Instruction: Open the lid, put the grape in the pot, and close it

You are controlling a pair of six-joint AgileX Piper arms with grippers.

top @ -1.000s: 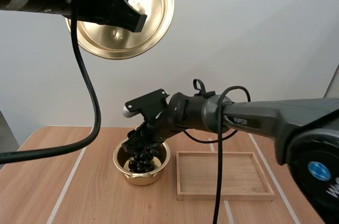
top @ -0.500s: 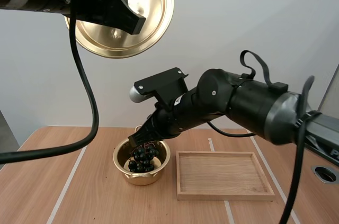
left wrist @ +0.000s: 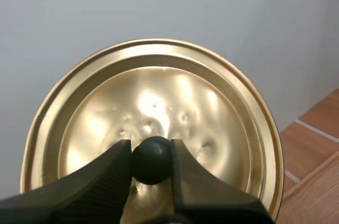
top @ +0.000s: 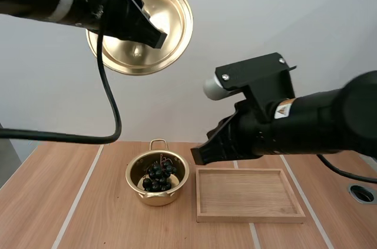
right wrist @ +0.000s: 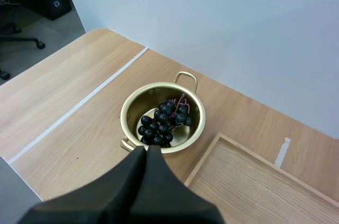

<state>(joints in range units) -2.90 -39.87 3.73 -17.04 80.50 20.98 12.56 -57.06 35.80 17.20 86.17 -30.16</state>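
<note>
The table (top: 88, 202) carries the wooden tray (top: 250, 218); the lid (left wrist: 159, 91) hangs high, left gripper (left wrist: 151, 151) clamped on its knob (left wrist: 151, 163), leaving the pot (right wrist: 131, 108) open; the grapes (right wrist: 161, 121) lie inside, apparently settled; the right gripper (right wrist: 144, 152), closed on nothing, hovers above.

A wooden table (top: 70, 202) crossed by pale lines (top: 75, 203), perhaps tape, carries a gold pot (top: 154, 196) and, just beside it but not touching, a shallow wooden tray (top: 250, 193).
</note>
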